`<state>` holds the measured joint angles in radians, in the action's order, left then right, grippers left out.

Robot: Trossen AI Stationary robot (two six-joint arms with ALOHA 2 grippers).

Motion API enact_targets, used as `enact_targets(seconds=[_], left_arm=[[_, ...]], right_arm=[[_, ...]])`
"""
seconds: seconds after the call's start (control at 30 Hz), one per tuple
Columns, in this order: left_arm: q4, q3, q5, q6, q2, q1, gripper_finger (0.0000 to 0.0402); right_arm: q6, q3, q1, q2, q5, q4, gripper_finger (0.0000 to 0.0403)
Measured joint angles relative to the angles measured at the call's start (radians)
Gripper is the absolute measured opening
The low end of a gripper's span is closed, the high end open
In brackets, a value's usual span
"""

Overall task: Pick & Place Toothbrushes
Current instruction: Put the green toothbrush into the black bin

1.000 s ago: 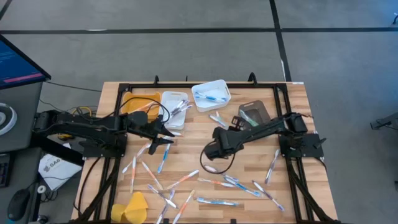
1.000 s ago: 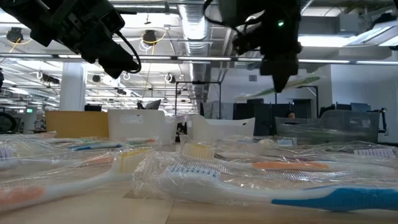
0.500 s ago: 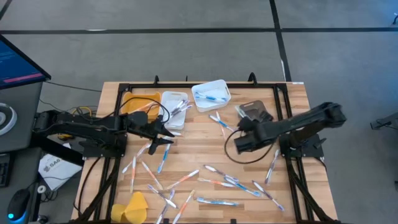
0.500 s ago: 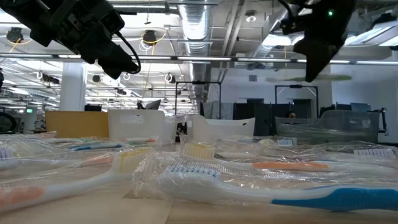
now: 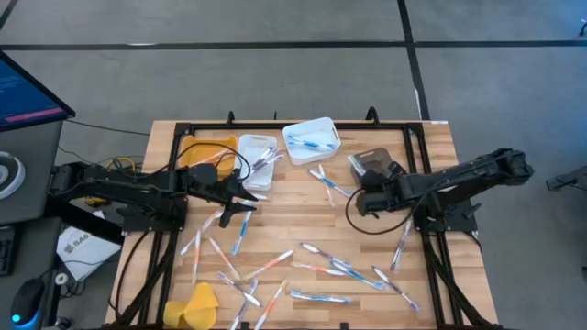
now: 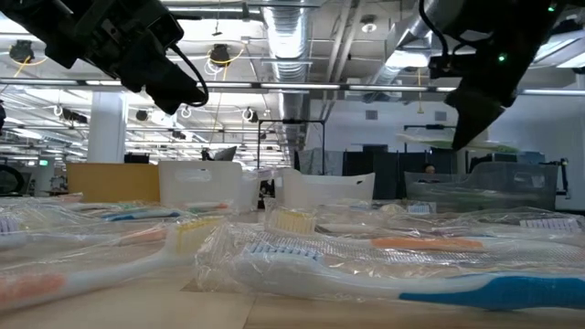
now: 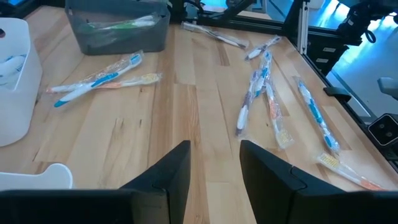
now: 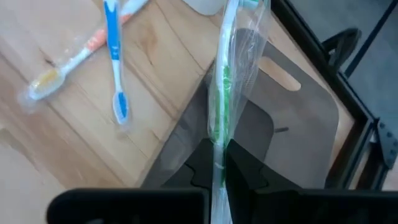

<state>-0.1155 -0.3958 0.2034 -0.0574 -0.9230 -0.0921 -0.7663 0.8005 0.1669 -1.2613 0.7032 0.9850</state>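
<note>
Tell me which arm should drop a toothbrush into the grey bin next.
Right. The right gripper is shut on a wrapped green toothbrush over the grey bin; the left gripper is open, empty, near the white bin.

tabletop [image 5: 293, 229]: pale wood planks, smooth, low sheen
toothbrushes [image 5: 321, 296]: plastic handles in glossy, crinkled clear wrappers
grey bin [image 7: 118, 28]: translucent smoky plastic
frame [image 5: 275, 126]: matt black metal

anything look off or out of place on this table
The yellow cloth-like lump at the table's near left corner is the odd one out: it lies among the wrapped toothbrushes strewn across the wood, and is neither brush nor bin. Nothing looks damaged. The right gripper holds a green toothbrush above the grey bin.
</note>
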Motion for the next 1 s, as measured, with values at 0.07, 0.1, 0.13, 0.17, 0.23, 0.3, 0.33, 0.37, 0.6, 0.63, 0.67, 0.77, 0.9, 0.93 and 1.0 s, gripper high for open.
enact_targets(seconds=[0.07,0.1,0.13,0.17,0.23,0.3,0.33,0.37,0.6,0.63,0.67,0.77,0.9,0.93,1.0], left_arm=[[-0.001,0.0,0.0,0.0,0.0,0.0,0.0131],[0.0,0.0,0.0,0.0,0.0,0.0,0.0131],[0.0,0.0,0.0,0.0,0.0,0.0,0.0131],[0.0,0.0,0.0,0.0,0.0,0.0,0.0131],[0.001,0.0,0.0,0.0,0.0,0.0,0.0131],[0.001,0.0,0.0,0.0,0.0,0.0,0.0131],[0.001,0.0,0.0,0.0,0.0,0.0,0.0131],[0.002,0.0,0.0,0.0,0.0,0.0,0.0131],[0.003,0.0,0.0,0.0,0.0,0.0,0.0131],[0.003,0.0,0.0,0.0,0.0,0.0,0.0131],[0.003,0.0,0.0,0.0,0.0,0.0,0.0131],[0.003,0.0,0.0,0.0,0.0,0.0,0.0131],[0.003,0.0,0.0,0.0,0.0,0.0,0.0131],[0.003,0.0,0.0,0.0,0.0,0.0,0.0131],[0.003,0.0,0.0,0.0,0.0,0.0,0.0131]], right_arm=[[0.034,0.001,-0.01,0.0,-0.004,-0.008,0.0011],[0.049,0.001,-0.015,0.0,-0.01,-0.003,0.0011],[0.063,0.001,-0.022,0.0,-0.021,-0.002,0.0011],[0.068,0.001,-0.028,0.0,-0.026,0.007,0.0011],[0.07,0.001,-0.042,0.0,-0.029,0.04,0.0012],[0.07,0.001,-0.057,0.0,-0.039,0.066,0.0011],[0.07,0.001,-0.064,0.0,-0.046,0.074,0.0011],[0.07,0.001,-0.07,0.0,-0.048,0.077,0.0011],[0.069,-0.006,-0.085,0.0,-0.099,0.088,0.0012],[0.068,-0.013,-0.085,0.0,-0.102,0.087,0.0012],[0.067,-0.022,-0.085,0.0,-0.104,0.086,0.0012],[0.067,-0.05,-0.09,0.0,-0.124,0.08,0.0012],[0.07,-0.069,-0.105,-0.001,-0.127,0.051,0.0012],[0.07,-0.071,-0.108,-0.001,-0.128,0.048,0.0012],[0.07,-0.071,-0.112,-0.001,-0.129,0.046,0.0012]])
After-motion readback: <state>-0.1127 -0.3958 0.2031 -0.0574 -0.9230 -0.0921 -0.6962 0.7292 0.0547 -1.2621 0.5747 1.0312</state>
